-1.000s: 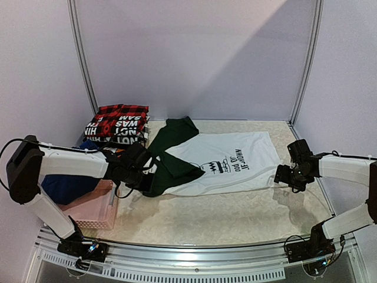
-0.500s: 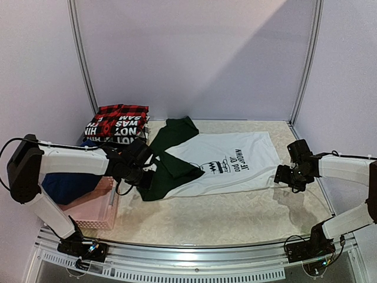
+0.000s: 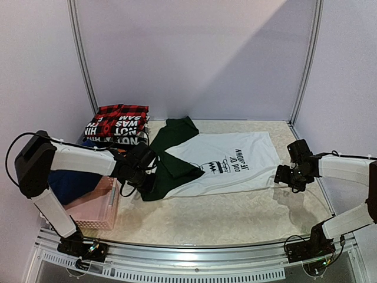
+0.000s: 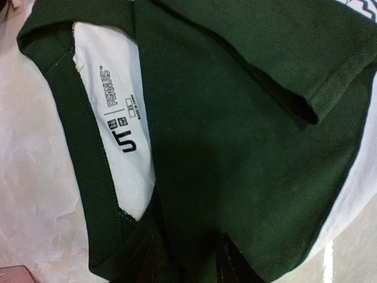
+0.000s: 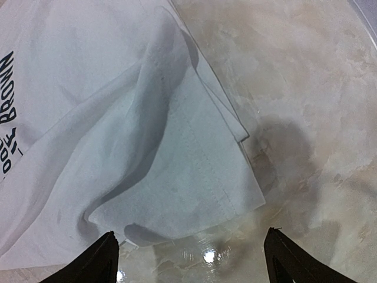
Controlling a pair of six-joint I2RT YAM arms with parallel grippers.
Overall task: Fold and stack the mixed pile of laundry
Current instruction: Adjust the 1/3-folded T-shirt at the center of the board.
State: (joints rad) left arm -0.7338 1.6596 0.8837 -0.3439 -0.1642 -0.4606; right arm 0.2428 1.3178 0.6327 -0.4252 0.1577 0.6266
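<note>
You're folding the white T-shirt (image 3: 235, 159); left gripper (image 3: 143, 172) on its green collar (image 4: 88, 177), grip unreadable. Right gripper (image 5: 188, 253) is hovering open: catch both hem layers (image 5: 224, 188).

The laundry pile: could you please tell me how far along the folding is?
Done: a folded stack sits back left, red plaid on top. In hand: the white tee lies spread, a green sleeve folded in; the left gripper is near its collar, the open right gripper at the hem corner. Left: finishing that tee and the blue pieces at the basket.
</note>
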